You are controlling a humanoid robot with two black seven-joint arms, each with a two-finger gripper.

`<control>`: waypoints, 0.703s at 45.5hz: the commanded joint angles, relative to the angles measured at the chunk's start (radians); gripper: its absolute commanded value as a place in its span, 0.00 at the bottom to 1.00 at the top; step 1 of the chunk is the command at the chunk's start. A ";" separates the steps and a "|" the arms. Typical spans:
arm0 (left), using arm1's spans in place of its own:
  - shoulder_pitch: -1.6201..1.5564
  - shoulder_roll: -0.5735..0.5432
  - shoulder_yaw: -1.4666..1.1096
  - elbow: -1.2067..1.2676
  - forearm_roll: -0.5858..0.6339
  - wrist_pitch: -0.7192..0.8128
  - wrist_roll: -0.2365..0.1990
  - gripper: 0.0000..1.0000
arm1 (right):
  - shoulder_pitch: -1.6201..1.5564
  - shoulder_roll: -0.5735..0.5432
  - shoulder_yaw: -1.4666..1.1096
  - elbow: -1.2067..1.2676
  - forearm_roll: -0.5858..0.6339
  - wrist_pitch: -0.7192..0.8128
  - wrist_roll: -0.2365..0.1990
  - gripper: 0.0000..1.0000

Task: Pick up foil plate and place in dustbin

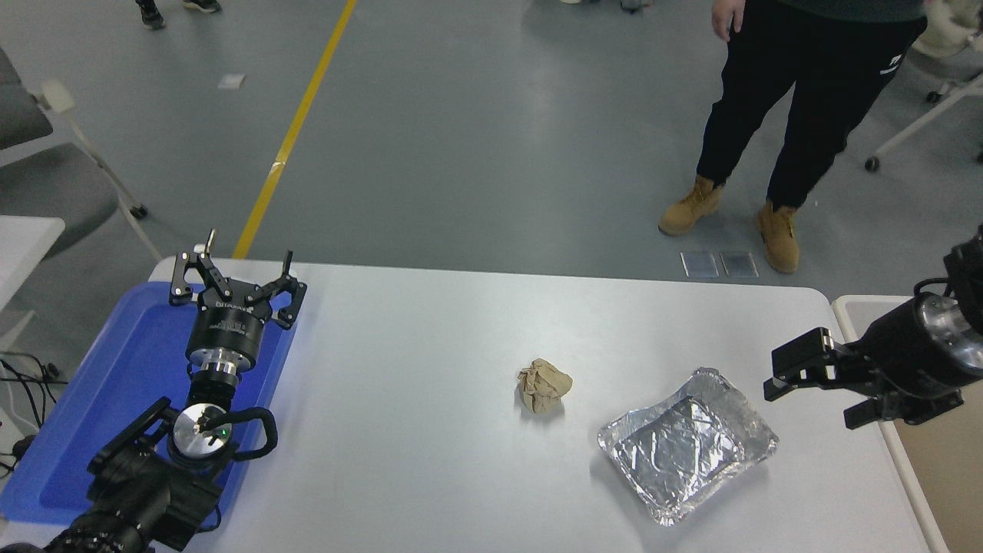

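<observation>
White table [430, 322], rounded far corners, grey floor beyond the far edge. Resting directly on the tabletop:

- Blue tray [130, 361]: flat plastic, along the left edge, reaching from the far left corner toward the near left corner.
- Paper ball [544, 384]: small, tan, crumpled, right of centre, well apart from every edge.
- Foil plate [687, 445]: shiny, crinkled, raised rim, set askew near the near right corner, near the paper ball but not touching it.
</observation>
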 commanded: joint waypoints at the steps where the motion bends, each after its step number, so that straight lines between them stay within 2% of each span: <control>1: 0.000 0.000 0.001 0.000 0.000 0.000 0.001 1.00 | -0.195 -0.026 0.088 -0.019 0.033 -0.146 -0.050 1.00; 9: 0.000 0.000 0.001 0.000 0.000 0.000 0.001 1.00 | -0.294 -0.021 0.145 -0.058 0.060 -0.229 -0.106 1.00; 17: 0.000 0.000 0.001 0.000 0.000 0.000 0.001 1.00 | -0.359 -0.018 0.191 -0.074 0.079 -0.238 -0.109 1.00; 25: 0.000 0.000 0.001 0.000 0.000 0.000 0.001 1.00 | -0.426 -0.001 0.275 -0.120 0.158 -0.239 -0.109 1.00; 32: 0.000 0.000 0.001 0.000 0.000 0.000 0.001 1.00 | -0.480 0.034 0.314 -0.160 0.160 -0.239 -0.107 1.00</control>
